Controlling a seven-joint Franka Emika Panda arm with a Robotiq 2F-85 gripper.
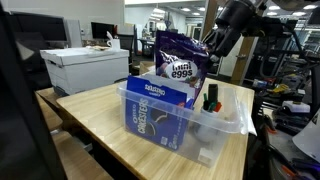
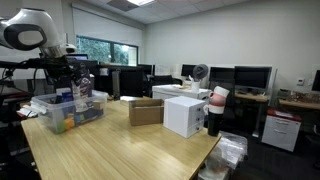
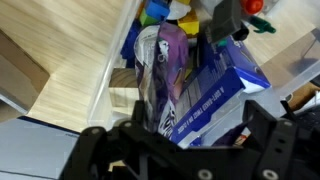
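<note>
A clear plastic bin [image 1: 232,122] stands on the wooden table [image 1: 110,115]. In it are a purple "mini eggs" bag [image 1: 184,62], standing upright, a blue snack box [image 1: 160,108] and a red-capped marker [image 1: 211,97]. My gripper [image 1: 222,42] hangs just above the bin's far side, close to the top of the bag. In the wrist view the gripper [image 3: 180,140] is open, with the purple bag [image 3: 168,55] and the blue box [image 3: 215,95] below and between its fingers. It holds nothing. In an exterior view the gripper [image 2: 72,66] hovers over the bin [image 2: 66,110].
A brown cardboard box [image 2: 146,111] and a white box [image 2: 184,115] stand further along the table. Another white box [image 1: 85,68] sits behind the table. Desks, monitors and chairs fill the room around it.
</note>
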